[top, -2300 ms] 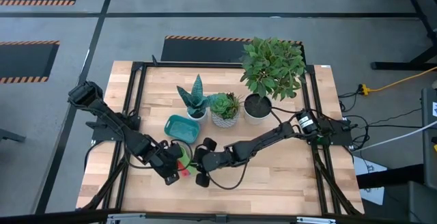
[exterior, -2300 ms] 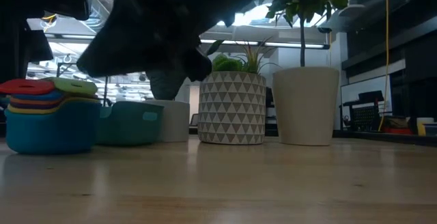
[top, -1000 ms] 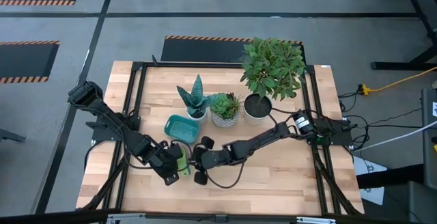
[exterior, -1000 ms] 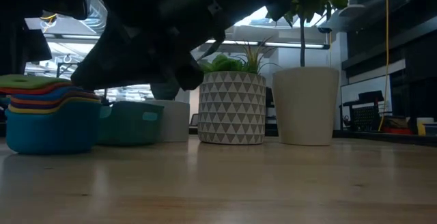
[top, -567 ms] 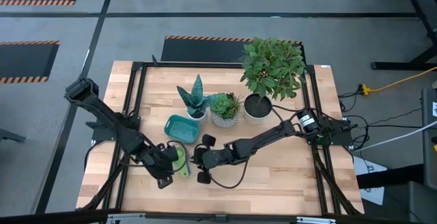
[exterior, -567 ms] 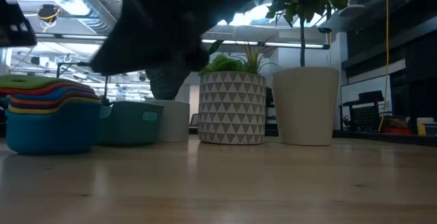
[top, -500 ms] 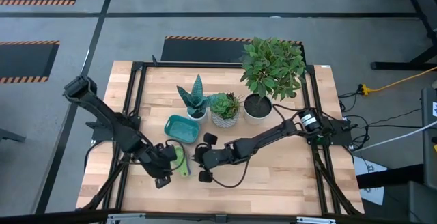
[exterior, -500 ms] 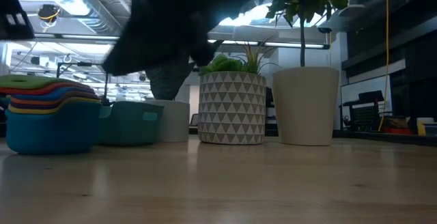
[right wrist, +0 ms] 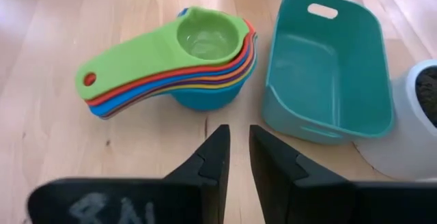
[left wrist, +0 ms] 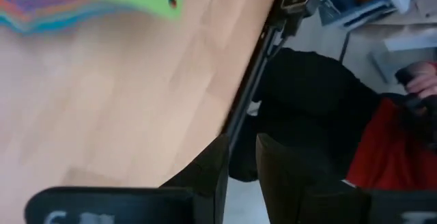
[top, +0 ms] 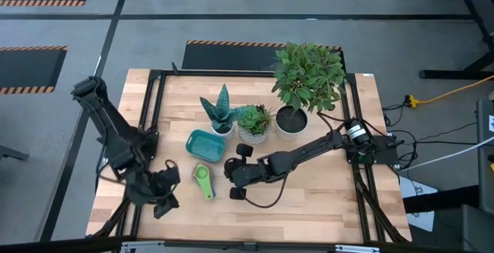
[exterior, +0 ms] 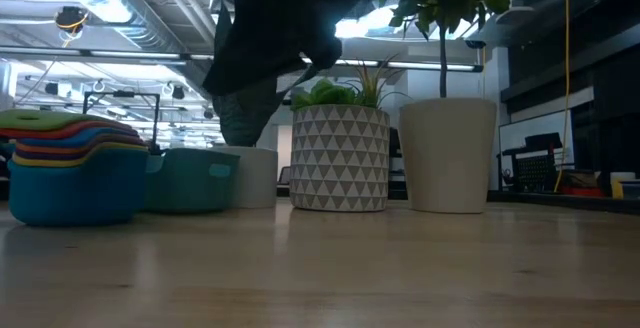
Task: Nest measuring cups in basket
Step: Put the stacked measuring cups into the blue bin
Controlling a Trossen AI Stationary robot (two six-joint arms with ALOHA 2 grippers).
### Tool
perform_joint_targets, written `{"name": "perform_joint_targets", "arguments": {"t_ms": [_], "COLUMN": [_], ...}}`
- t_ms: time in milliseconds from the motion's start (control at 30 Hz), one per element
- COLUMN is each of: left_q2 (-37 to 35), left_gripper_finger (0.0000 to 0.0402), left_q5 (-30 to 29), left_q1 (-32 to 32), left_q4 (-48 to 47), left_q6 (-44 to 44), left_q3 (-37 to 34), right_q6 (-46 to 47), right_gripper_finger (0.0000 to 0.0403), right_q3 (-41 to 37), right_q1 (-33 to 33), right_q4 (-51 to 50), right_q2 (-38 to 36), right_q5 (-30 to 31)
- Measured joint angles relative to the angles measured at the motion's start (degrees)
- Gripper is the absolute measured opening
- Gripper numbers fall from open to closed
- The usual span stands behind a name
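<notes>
The measuring cups [top: 202, 180] stand nested in one stack on the table, green cup on top, its handle toward the near edge. They sit just in front of the teal basket [top: 206, 145], not inside it. The right wrist view shows the stack [right wrist: 184, 53] next to the hollow basket [right wrist: 328, 67]. In the low view the stack [exterior: 70, 168] rests on its blue bottom cup beside the basket [exterior: 190, 180]. My left gripper [top: 166, 195] is left of the stack, slightly open, with a slim gap [left wrist: 240, 149]. My right gripper [top: 231, 174] is right of the stack, slightly open.
Three potted plants stand behind the basket: a white pot [top: 222, 126], a patterned pot [top: 253, 132] and a large white pot [top: 291, 123]. A black frame runs around the table edge [top: 154, 114]. A person's red sleeve [left wrist: 389, 149] shows beyond the table's near edge.
My left gripper has drawn back from the cup stack toward the table's left and near edges. My right gripper has pulled a little toward the right and far side, away from the stack. The nested stack has stayed where it was and now shows uncovered.
</notes>
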Motion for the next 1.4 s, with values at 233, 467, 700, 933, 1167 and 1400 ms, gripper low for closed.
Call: {"name": "perform_joint_targets", "arguments": {"t_ms": [233, 467, 700, 933, 1167, 1400], "left_q2": [5.17, 6.79, 6.74, 6.74, 6.74, 6.74], "left_gripper_finger": [0.0069, 0.0069, 0.0069, 0.0071, 0.0084, 0.0098], "left_q5": [-3.43, -0.49, 2.74, 2.86, 2.86, 1.97], "left_q1": [-4.43, -4.46, -4.46, -4.44, -4.46, -4.46], "left_q4": [0.18, 0.53, 1.64, 2.78, 2.74, 2.96], "left_q6": [-8.97, -11.42, -15.32, -15.65, -16.07, -15.88], "left_q3": [0.00, -0.02, -0.02, -0.02, -0.02, -0.02], "right_q6": [-0.03, -1.24, -1.08, 0.51, 0.39, 0.25], "right_gripper_finger": [0.0062, 0.0062, 0.0062, 0.0062, 0.0062, 0.0062], "right_q3": [0.00, 0.00, 0.00, 0.00, 0.00, 0.00], "right_q1": [-0.02, 0.00, 0.00, -0.02, -0.01, -0.02], "right_q4": [-0.06, 0.18, 0.27, 0.29, 0.27, 0.21], "right_q2": [0.00, 0.00, 0.00, 0.00, 0.00, 0.02], "right_q5": [0.23, 0.21, 0.21, 0.17, 0.14, 0.12]}}
